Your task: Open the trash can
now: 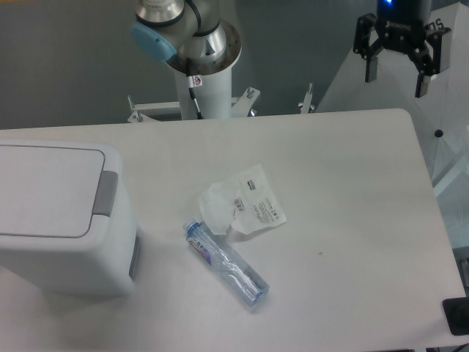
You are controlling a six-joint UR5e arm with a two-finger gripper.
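Trash can (62,220) first: it sits at the near left of the table (352,220) with its flat lid down and the grey push tab (107,193) on its right edge untouched, so we judge the task barely begun. Further in, a plastic bottle (227,264) and a crumpled wrapper (242,205) lie mid-table, well clear of it. At the far right our gripper (397,70) hangs above the table's corner with jaws spread and empty, so next we must cross leftward and press that tab.
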